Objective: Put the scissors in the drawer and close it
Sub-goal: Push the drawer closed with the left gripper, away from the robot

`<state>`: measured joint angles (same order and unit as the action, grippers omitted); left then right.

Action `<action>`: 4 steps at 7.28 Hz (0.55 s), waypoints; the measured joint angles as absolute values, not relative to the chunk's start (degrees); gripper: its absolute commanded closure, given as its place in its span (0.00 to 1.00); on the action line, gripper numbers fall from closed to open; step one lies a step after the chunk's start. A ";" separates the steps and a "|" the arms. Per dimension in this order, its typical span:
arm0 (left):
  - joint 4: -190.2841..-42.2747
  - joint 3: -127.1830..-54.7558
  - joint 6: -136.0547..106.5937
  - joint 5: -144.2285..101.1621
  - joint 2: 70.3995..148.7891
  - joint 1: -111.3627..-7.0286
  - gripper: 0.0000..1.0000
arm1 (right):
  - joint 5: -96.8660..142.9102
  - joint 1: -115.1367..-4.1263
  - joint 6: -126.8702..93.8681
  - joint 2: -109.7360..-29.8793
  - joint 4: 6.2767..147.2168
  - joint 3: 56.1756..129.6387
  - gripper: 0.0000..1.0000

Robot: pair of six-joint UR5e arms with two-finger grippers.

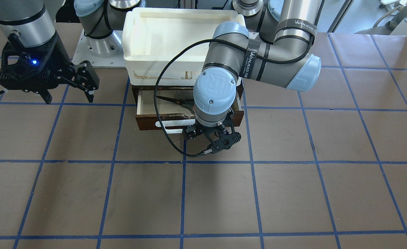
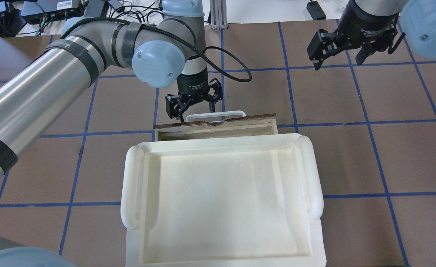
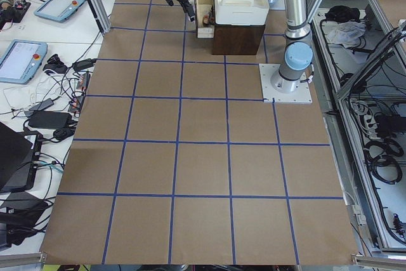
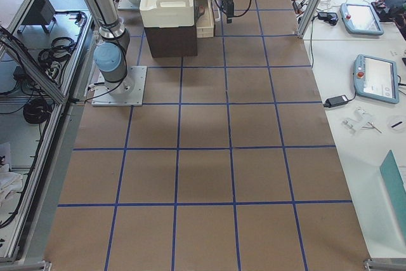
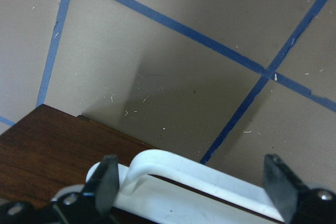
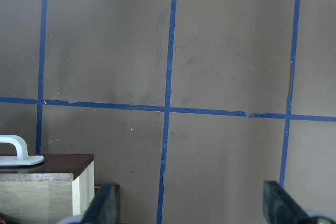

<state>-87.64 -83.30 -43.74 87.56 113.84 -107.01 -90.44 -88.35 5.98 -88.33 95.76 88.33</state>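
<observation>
The dark brown drawer [image 1: 148, 122] stands partly pulled out under a white tray, its pale inside showing. The scissors [image 1: 170, 100] lie inside it, dark blades pointing to the view's left, the handles mostly hidden behind my left wrist. My left gripper [image 1: 208, 134] is open and empty, pointing down just in front of the drawer's white bar handle [image 1: 170, 123]. In the left wrist view the handle [image 5: 194, 174] lies between the open fingers [image 5: 107, 182]. My right gripper [image 2: 338, 55] is open and empty, hovering off to the side of the drawer [image 2: 218, 128].
A white plastic tray [image 2: 129, 193] sits on top of the drawer's cabinet. The table is brown with blue tape grid lines [image 1: 182, 193]. The right wrist view shows the drawer's corner [image 6: 47, 182] at lower left.
</observation>
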 measured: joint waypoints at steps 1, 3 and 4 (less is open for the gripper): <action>-87.69 -83.81 -43.76 87.59 113.55 -107.02 0.00 | -90.44 -88.33 5.98 -88.35 95.78 88.33 0.00; -88.15 -84.28 -43.77 87.64 113.13 -106.97 0.00 | -90.44 -88.30 5.98 -88.36 95.80 88.33 0.00; -88.86 -84.34 -43.77 87.67 113.05 -106.98 0.00 | -90.44 -88.27 5.99 -88.35 95.80 88.33 0.00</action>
<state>-88.86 -84.34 -43.77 87.67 113.05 -106.98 -90.44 -88.27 5.99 -88.35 95.80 88.33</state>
